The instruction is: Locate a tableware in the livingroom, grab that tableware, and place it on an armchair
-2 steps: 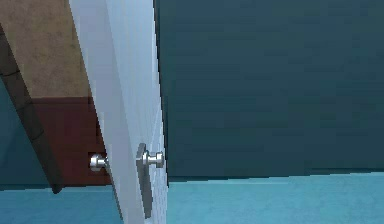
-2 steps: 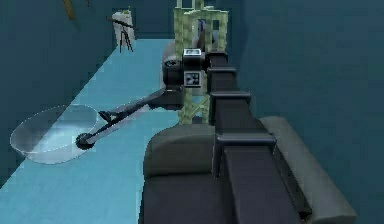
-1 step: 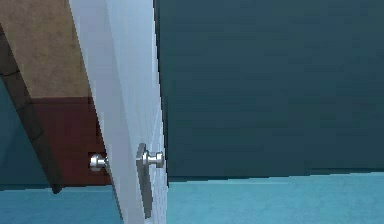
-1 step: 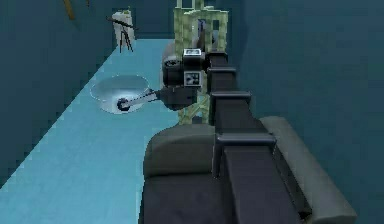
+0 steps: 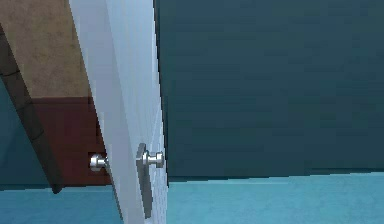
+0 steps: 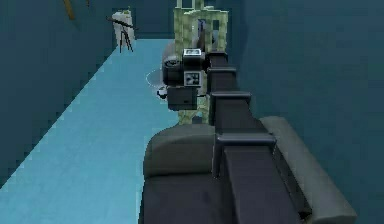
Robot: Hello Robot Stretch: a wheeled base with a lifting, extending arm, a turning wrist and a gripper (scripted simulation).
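Tableware: not surely made out. A faint pale blob [image 6: 160,92] sits at the far end of the gripper [image 6: 163,86], 11 o'clock of centre in the arm side view, with teal floor [image 6: 90,140] behind. It's too small to name, so I can't tell whether the gripper holds anything, nor how the fingers stand. The arm [image 6: 235,150] runs up from 6 o'clock over a dark armchair [image 6: 180,165]; the gripper end looks to lie past the cushions.

Likely step: the place. To do it well, pull the arm in until the far end is above the seat cushion, lower it close, then let go. A drop from here would likely miss.

A patterned block [image 6: 200,25] is at 12 and a tripod [image 6: 122,32] at 11. In the forward view the door [image 5: 125,100] is edge-on at 9 with its knob [image 5: 152,158] at 7. The wall [image 5: 270,80] is close ahead, so there's little room to drive.
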